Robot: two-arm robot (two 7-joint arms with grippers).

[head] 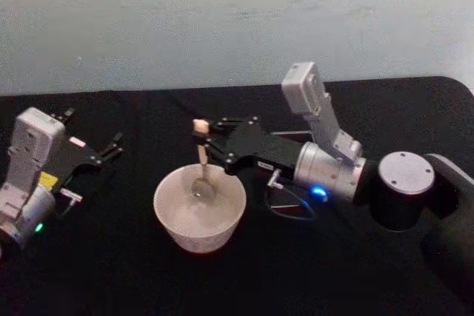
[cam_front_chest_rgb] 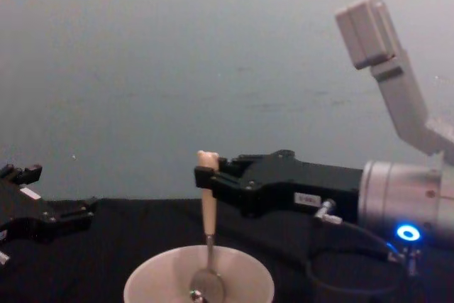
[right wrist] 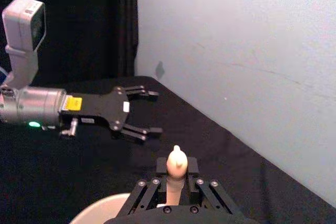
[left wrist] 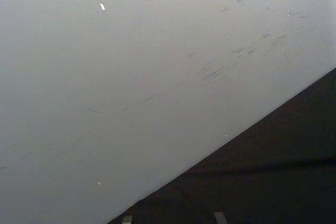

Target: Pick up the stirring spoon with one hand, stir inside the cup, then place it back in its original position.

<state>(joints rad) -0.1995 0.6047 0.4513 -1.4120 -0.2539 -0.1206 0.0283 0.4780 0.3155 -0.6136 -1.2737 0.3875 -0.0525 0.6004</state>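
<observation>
The cream-white cup stands at the table's middle, also in the chest view and at the right wrist view's edge. The stirring spoon stands nearly upright in it, with its metal bowl low inside the cup. My right gripper reaches in from the right and is shut on the beige handle just under the bear head, above the cup. My left gripper rests open at the far left with nothing between its fingers, well away from the cup. The original position is hidden.
A black cloth covers the table, with a pale wall close behind it. A cable loop hangs under the right arm's wrist. Open cloth lies in front of the cup and between the cup and the left gripper.
</observation>
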